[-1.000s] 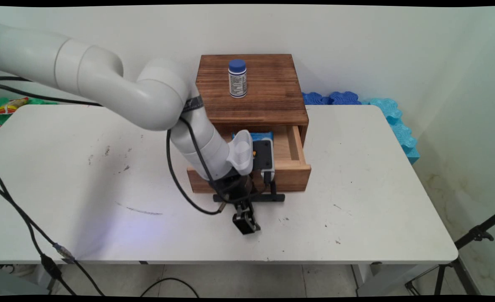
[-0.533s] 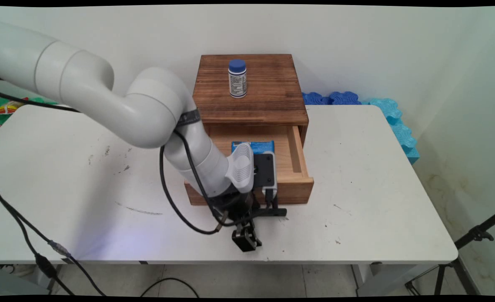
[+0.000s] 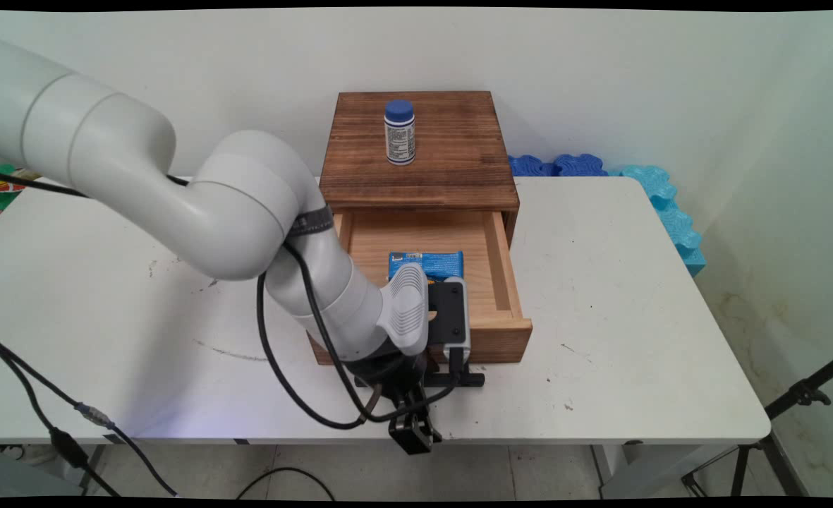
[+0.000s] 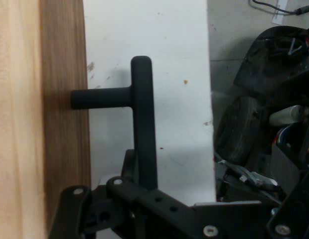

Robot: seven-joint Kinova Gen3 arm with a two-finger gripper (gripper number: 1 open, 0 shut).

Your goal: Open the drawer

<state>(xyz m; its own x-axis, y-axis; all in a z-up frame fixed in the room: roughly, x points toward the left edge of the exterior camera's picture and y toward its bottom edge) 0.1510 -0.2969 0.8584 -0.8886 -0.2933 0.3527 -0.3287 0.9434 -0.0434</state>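
A wooden box point(image 3: 451, 155) stands at the back of the white table, and its drawer point(image 3: 502, 271) is pulled out toward the near side. My gripper point(image 3: 416, 379) is shut on the drawer's black bar handle point(image 3: 470, 379), low at the drawer front. In the hand view the handle point(image 4: 143, 114) runs upright beside the wooden drawer front point(image 4: 65, 124), and my gripper point(image 4: 142, 186) is clamped round its lower part. A blue packet point(image 3: 430, 262) lies inside the drawer, partly hidden by my wrist. A white bottle with a blue cap point(image 3: 399, 132) stands on top of the box.
The table's near edge point(image 3: 529, 439) lies just below the gripper. Blue foam pieces point(image 3: 564, 164) and cyan ones point(image 3: 673, 215) line the wall at back right. A green and red packet point(image 3: 0, 187) shows at the far left. A tripod point(image 3: 797, 395) stands off the table's right corner.
The gripper has moved toward the table's near edge with the handle in it. The drawer has slid further out, and more of its inside and the blue packet shows.
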